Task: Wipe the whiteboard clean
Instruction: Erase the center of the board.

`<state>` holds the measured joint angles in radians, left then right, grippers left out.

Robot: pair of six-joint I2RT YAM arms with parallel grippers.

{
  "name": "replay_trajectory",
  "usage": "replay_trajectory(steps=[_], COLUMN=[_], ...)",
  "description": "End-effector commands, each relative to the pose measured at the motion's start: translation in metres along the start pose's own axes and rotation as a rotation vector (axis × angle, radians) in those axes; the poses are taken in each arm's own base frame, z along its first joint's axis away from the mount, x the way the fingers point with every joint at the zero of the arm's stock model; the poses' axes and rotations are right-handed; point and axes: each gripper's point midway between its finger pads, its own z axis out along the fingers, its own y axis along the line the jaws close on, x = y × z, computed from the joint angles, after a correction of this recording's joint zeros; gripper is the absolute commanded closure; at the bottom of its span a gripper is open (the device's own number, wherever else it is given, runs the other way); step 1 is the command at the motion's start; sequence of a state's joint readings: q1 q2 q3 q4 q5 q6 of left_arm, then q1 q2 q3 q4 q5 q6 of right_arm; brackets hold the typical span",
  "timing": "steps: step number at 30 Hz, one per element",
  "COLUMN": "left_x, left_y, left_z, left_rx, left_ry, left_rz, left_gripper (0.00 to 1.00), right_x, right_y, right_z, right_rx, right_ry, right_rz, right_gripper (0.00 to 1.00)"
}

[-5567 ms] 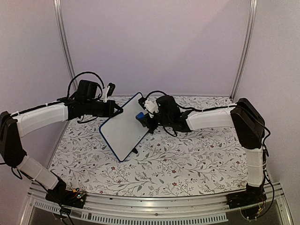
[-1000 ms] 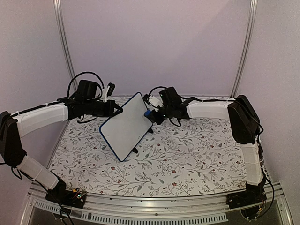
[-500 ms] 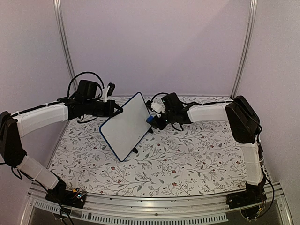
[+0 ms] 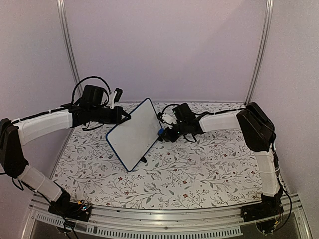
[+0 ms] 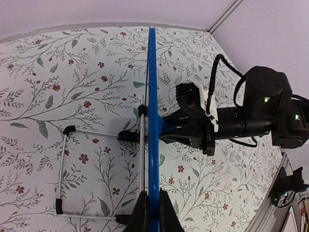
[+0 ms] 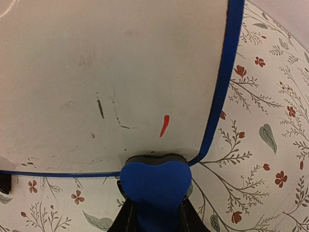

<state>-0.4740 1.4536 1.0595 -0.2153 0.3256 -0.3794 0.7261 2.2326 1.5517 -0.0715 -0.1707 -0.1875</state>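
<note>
The whiteboard [image 4: 133,134] stands tilted on the floral table, white face toward the camera, with a thin blue edge. My left gripper [image 4: 123,115] is shut on its upper left edge; in the left wrist view the blue edge [image 5: 152,96] runs straight up from between my jaws. My right gripper [image 4: 163,130] is shut on a blue eraser block [image 6: 155,186] whose dark felt presses the board's lower right corner. The board face [image 6: 106,72] bears a short red stroke [image 6: 164,125] and faint dark marks [image 6: 100,108].
A wire stand with black feet [image 5: 65,169] props the board from behind. The floral tablecloth [image 4: 199,164] covers the table. Pale walls with metal corner posts [image 4: 259,50] close in the back and sides.
My right gripper has carried the eraser down the board's right side to the lower right corner. The left arm and board have held still.
</note>
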Motion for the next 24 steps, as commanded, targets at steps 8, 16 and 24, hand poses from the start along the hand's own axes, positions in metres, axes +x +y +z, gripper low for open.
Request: replay_trajectory(steps=[8, 16, 24], left_x=[0.026, 0.025, 0.026], left_y=[-0.011, -0.012, -0.012], left_z=[0.010, 0.010, 0.009], left_rx=[0.049, 0.051, 0.052], left_ry=[0.098, 0.096, 0.096], left_rz=[0.004, 0.004, 0.003], left_gripper=[1.00, 1.00, 1.00], right_x=[-0.071, -0.088, -0.018], right_y=[-0.017, -0.020, -0.014], right_z=[-0.020, -0.030, 0.006], right_rx=[0.070, 0.078, 0.047], right_ry=[-0.125, -0.166, -0.009], right_rz=[-0.023, -0.021, -0.006], right_gripper=[0.84, 0.84, 0.84])
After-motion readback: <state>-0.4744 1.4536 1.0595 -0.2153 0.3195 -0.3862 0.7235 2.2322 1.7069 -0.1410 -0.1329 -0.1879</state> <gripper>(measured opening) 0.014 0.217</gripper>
